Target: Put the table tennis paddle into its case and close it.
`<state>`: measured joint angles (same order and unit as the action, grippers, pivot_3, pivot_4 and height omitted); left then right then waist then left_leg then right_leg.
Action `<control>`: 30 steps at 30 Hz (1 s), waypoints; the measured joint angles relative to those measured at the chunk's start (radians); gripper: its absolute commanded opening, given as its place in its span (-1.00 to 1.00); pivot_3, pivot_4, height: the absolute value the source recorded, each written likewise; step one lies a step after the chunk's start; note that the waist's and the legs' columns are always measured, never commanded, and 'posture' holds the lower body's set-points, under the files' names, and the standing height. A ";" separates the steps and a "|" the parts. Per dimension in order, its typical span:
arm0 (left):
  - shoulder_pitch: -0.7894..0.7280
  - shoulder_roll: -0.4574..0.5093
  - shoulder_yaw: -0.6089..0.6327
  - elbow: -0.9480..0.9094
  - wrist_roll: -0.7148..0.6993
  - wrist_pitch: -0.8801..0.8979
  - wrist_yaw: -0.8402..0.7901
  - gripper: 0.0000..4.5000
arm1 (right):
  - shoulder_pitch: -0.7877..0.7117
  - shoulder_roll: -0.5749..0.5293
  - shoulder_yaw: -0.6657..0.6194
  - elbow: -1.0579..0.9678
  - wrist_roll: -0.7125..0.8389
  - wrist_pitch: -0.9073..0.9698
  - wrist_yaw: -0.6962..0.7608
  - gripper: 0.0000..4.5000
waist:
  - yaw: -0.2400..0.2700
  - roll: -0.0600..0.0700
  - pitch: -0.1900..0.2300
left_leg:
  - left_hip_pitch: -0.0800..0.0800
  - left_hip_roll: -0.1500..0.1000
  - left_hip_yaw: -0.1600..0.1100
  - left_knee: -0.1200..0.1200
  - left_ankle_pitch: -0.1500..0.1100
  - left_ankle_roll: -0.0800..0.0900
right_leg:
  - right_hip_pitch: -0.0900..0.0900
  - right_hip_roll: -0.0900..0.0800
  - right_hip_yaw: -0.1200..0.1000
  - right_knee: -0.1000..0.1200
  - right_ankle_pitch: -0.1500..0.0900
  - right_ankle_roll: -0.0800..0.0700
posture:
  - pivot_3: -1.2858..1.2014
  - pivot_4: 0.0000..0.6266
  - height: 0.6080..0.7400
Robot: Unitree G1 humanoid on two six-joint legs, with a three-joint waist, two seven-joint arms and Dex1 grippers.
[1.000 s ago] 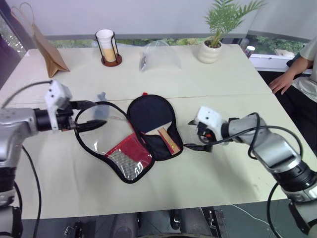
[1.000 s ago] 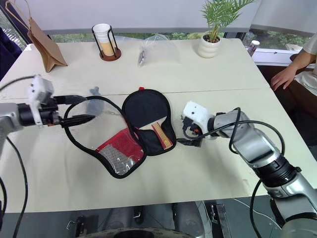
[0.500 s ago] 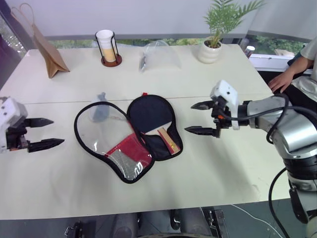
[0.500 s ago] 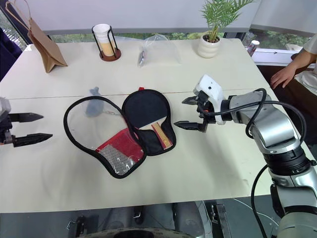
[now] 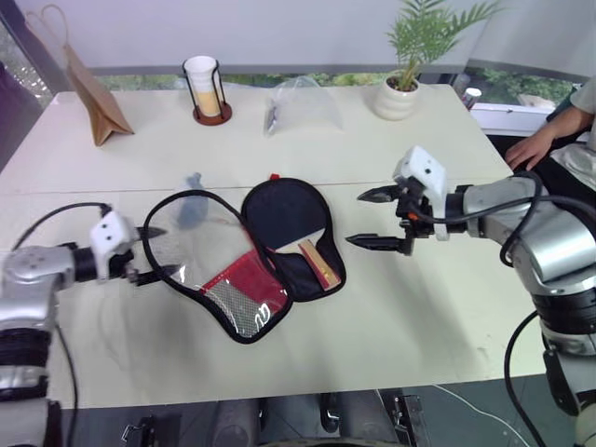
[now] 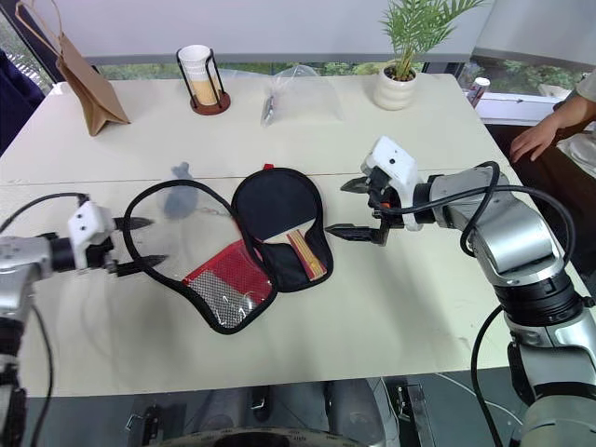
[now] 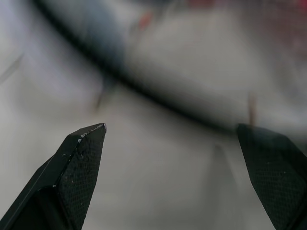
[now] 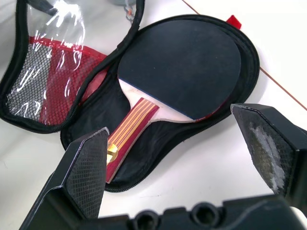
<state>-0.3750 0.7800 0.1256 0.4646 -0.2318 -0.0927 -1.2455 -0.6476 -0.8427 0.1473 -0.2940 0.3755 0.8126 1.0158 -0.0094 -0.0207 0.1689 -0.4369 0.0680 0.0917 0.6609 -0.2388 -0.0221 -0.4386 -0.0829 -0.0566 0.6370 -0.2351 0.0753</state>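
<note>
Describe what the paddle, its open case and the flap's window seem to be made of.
Table tennis paddle: matte black rubber face, it seems; handle of light wood with red stripes, its layers showing.
Case: black woven-looking fabric, dull, with a zip along the rim.
Flap: red mesh under a clear plastic film, judging by the shiny creases and glare.

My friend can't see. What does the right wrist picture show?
A table tennis paddle lies inside its open black case on a pale table. The right tool hovers open above it, and the flap with clear pocket lies folded out beside.
</note>
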 measured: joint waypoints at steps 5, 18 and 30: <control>-0.067 -0.037 -0.017 -0.108 -0.099 0.154 -0.038 0.99 | 0.013 -0.033 -0.014 -0.030 0.002 0.028 -0.011 0.99 | -0.001 0.000 0.000 | 0.000 0.000 -0.001 0.002 0.000 0.000 | -0.001 0.000 0.000 0.004 0.000 0.000 | 0.03 -0.52 1.00; -0.334 -0.163 -0.161 -0.092 -0.123 0.390 -0.050 0.99 | 0.017 -0.035 -0.061 -0.050 0.010 0.047 -0.094 0.99 | 0.001 0.000 0.000 | 0.000 -0.001 -0.003 0.005 0.000 0.000 | 0.000 0.001 0.000 0.009 -0.001 0.001 | 0.03 -0.52 1.00; -0.371 -0.327 -0.329 0.137 0.137 0.149 0.114 0.99 | 0.015 -0.034 -0.101 -0.032 0.012 0.057 -0.166 0.99 | 0.000 0.000 0.000 | 0.000 -0.001 -0.004 0.005 0.000 0.000 | -0.001 0.001 0.000 0.010 -0.001 0.001 | 0.03 -0.52 1.00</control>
<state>-0.7464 0.4531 -0.2033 0.6015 -0.0943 0.0562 -1.1319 -0.6322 -0.8764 0.0467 -0.3259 0.3878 0.8694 0.8497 -0.0097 -0.0211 0.1691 -0.4366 0.0670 0.0875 0.6658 -0.2388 -0.0218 -0.4393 -0.0822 -0.0563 0.6466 -0.2360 0.0761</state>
